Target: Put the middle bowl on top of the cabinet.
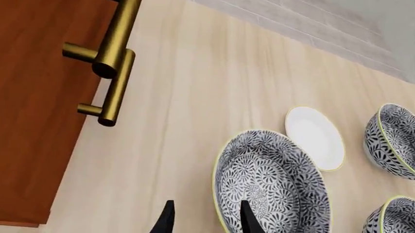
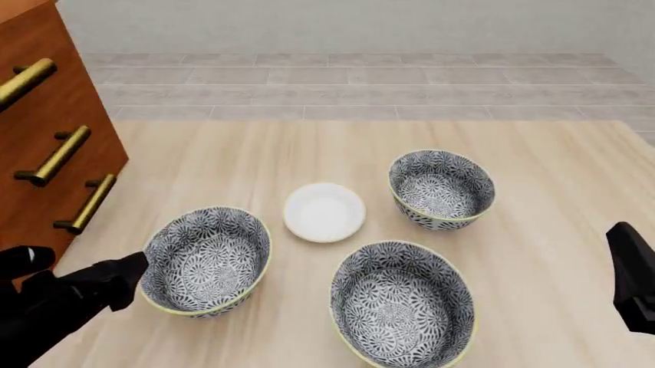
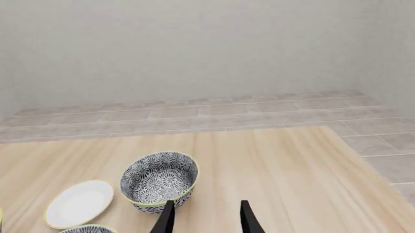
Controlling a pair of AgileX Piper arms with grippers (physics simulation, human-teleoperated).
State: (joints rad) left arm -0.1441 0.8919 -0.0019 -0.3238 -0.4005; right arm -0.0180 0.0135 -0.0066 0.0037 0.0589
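Note:
Three floral bowls with yellow-green rims form a triangle on the table. The left bowl [image 2: 205, 261] [image 1: 269, 187] lies between the others in depth. The front bowl [image 2: 403, 305] [image 1: 395, 217] lies between them from left to right. I cannot tell which is the middle bowl. The third bowl [image 2: 442, 188] [image 1: 391, 141] [image 3: 159, 180] stands at the back right. My left gripper [image 2: 123, 277] [image 1: 206, 221] is open at the left bowl's outer rim, and that rim shows between its fingertips. The reddish-brown cabinet [image 2: 67, 107] [image 1: 39, 97] rises at the far left. My right gripper [image 2: 627, 264] [image 3: 206, 221] is open and holds nothing, low at the right.
A small white saucer [image 2: 324, 211] [image 1: 314, 137] [image 3: 79, 203] lies between the three bowls. Brass bar handles [image 2: 51, 156] [image 1: 112, 68] stick out of the cabinet front, close to my left arm. The wooden table [image 2: 553, 176] ends at a tiled floor behind.

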